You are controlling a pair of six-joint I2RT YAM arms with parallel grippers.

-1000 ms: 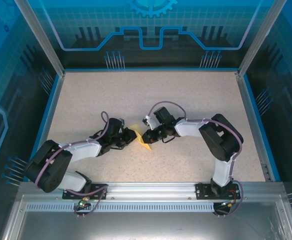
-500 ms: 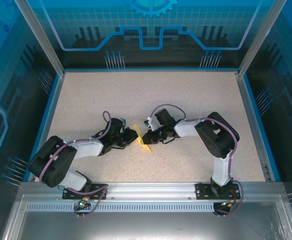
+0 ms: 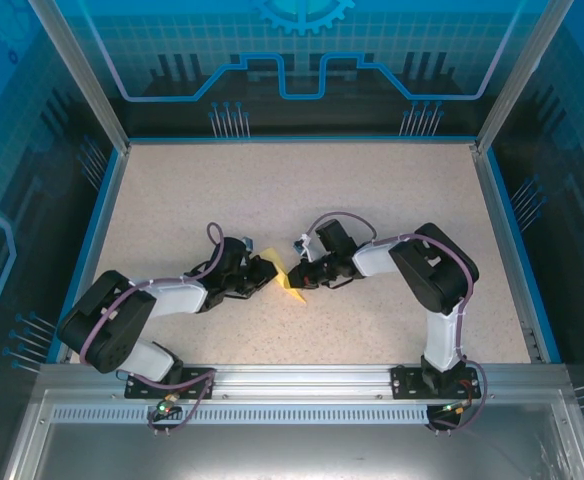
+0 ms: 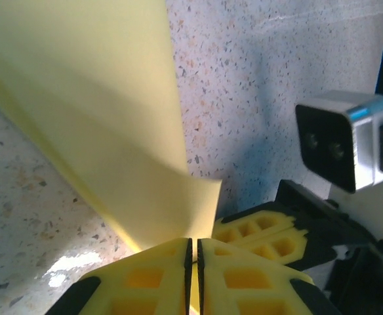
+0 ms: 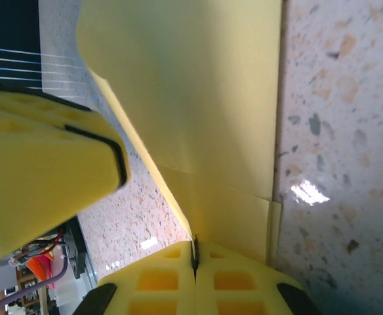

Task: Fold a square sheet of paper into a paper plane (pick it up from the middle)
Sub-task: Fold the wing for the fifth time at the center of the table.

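A: Where's the square sheet of paper point(image 3: 292, 290)?

B: Middle of the surface point(image 3: 372, 200), right between the two arms. It's already doubled over, and the right wrist view shows a layered edge near the grip

A: Fingers?

B: The left fingers point(image 4: 181, 257) are slightly apart around the sheet, with the paper running straight out of the gap. The right fingers point(image 5: 178, 279) are clamped tight on the layered part. From above the two sets of tips sit just beside each other, coming in from opposite sides

A: Why so close together?

B: My guess is the paper is thin and floppy, so two grips side by side can hold that short stretch taut. One can anchor while the other works the crease

A: Is it lying flat?

B: No, it rises away from both grips like a tilted panel. Can't tell whether the far edge touches the surface

A: Progress?

B: Somewhere in the folds, I'd say. No pointed dart shape and no wings to see yet

A: Risk?

B: The arms pulling apart could tear it, or it could slip out of one pinch
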